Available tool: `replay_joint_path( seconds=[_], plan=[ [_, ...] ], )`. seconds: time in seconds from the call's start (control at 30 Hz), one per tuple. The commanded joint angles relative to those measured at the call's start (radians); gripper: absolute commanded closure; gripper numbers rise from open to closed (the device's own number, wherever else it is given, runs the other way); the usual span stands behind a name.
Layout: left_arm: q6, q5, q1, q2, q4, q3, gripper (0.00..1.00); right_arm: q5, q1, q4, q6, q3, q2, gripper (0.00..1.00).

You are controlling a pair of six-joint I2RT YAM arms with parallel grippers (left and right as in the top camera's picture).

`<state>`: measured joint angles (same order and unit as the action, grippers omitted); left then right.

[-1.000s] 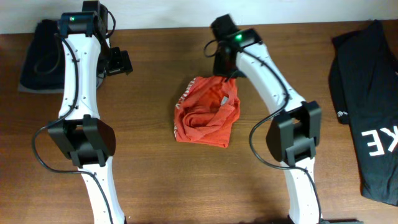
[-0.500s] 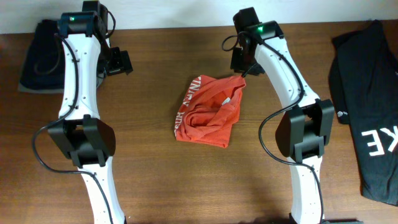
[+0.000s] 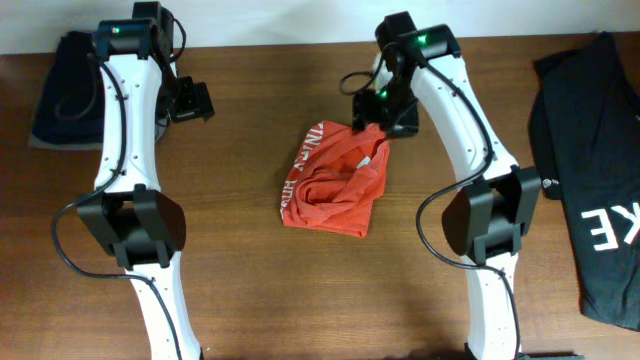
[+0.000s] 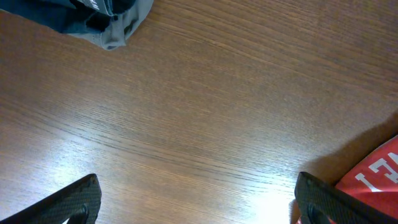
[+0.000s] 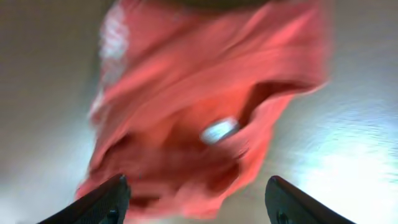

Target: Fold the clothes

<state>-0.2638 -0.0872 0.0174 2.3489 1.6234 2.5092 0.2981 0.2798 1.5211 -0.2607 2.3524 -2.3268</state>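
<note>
Since a moment ago my right wrist has swung back over the red-orange T-shirt (image 3: 335, 180). My right fingers (image 5: 109, 200) are spread wide and empty, with the crumpled shirt just ahead of them, blurred. It lies on the brown wooden surface (image 3: 250, 260). My left fingers (image 4: 74, 200) hang wide over the wood, and the shirt's lettered edge sits beside one of them, cut off.

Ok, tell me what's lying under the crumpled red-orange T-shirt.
Only the wooden table shows around the red-orange T-shirt, which lies crumpled on it. Whatever is beneath is covered by the cloth, and nothing sticks out at its edges.
</note>
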Motion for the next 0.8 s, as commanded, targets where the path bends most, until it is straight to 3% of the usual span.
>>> replay_joint_path(
  seconds=[0.0,0.23,0.43,0.77],
  plan=[
    [-0.013,-0.015,-0.002,-0.008,-0.003,-0.009,0.01,0.083,0.079,0.045,0.115,0.010,0.041,0.25],
    [-0.013,-0.015,-0.001,-0.008,-0.006,-0.009,0.01,0.002,0.214,0.030,0.082,0.007,0.034,0.26],
    [-0.012,-0.016,-0.001,-0.008,0.010,-0.009,0.01,-0.048,0.247,-0.016,-0.071,-0.024,-0.003,0.40],
    [-0.012,-0.015,-0.001,-0.008,0.010,-0.009,0.01,-0.045,0.247,-0.072,-0.116,-0.139,-0.008,0.39]
  ],
)
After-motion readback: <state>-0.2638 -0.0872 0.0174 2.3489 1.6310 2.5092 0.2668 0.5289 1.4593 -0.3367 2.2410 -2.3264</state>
